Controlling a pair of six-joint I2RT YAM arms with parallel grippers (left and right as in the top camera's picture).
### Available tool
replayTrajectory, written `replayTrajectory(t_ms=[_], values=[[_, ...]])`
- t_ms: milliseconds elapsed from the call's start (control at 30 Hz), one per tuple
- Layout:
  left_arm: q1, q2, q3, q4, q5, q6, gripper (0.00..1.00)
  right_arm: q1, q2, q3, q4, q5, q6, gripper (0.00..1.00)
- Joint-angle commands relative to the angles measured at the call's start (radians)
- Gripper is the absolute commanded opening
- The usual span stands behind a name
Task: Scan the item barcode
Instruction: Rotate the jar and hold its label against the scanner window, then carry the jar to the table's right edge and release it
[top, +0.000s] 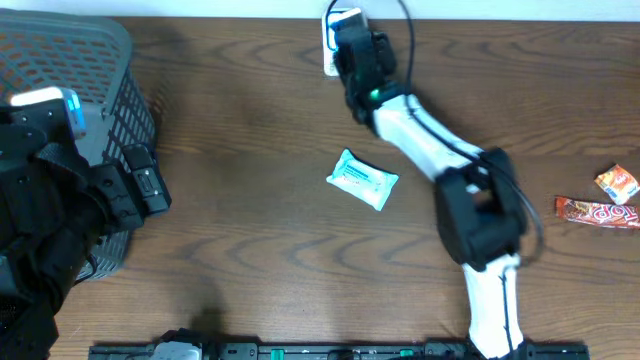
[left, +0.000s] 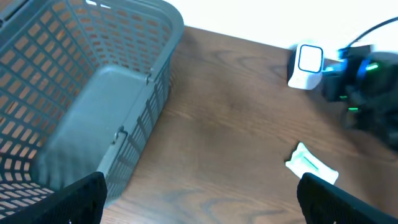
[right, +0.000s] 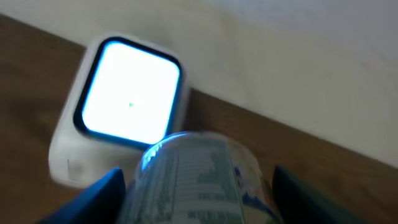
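Item (right: 186, 177) sits clamped in your right gripper (right: 211, 196), close by the scanner (right: 127, 93); left gripper (left: 205, 199) gapes wide.

Blurry right wrist view, seemingly overexposed scanner (right: 127, 93)

table (top: 250, 130) dark wood grain, matt; basket (left: 106, 106) grey plastic lattice; scanner (right: 124, 106) smooth white plastic; bottle (right: 193, 180) glossy printed label

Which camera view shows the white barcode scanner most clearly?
The right wrist view: the scanner is large in the upper left of the frame, brightly lit. Overhead shows the scanner half hidden; the left wrist shows the scanner small and distant.
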Motion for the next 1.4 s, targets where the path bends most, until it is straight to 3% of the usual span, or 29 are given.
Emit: replayTrajectory(t_ms=[0, 167, 367, 600, 867, 1233, 1333, 1367], values=[[-0.003, -0.005, -0.001, -0.078, -0.009, -0.006, 0.98, -0.064, -0.219, 0.026, -0.222, 0.035, 0.263, 0.52], [-0.003, -0.005, -0.001, -0.078, -0.009, -0.006, 0.98, -0.224, -0.320, 0.026, -0.642, -0.090, 0.590, 0.52], [-0.003, -0.005, -0.001, -0.078, -0.009, -0.006, 0.98, -0.477, -0.313, 0.025, -0.878, -0.212, 0.662, 0.52], [-0.003, -0.005, -0.001, -0.078, -0.009, -0.006, 0.98, -0.718, -0.240, 0.025, -0.891, -0.233, 0.617, 0.55], [-0.003, -0.005, -0.001, -0.078, -0.009, -0.006, 0.98, -0.898, -0.134, 0.025, -0.909, -0.243, 0.617, 0.55], [-0.003, -0.005, -0.001, -0.078, -0.009, -0.006, 0.98, -0.963, 0.020, 0.025, -0.888, -0.283, 0.613, 0.55], [-0.003, -0.005, -0.001, -0.078, -0.009, -0.006, 0.98, -0.963, 0.019, 0.026, -0.868, -0.283, 0.613, 0.63], [-0.003, -0.005, -0.001, -0.078, -0.009, -0.006, 0.98, -0.965, 0.016, 0.028, -0.864, -0.281, 0.612, 0.78]])
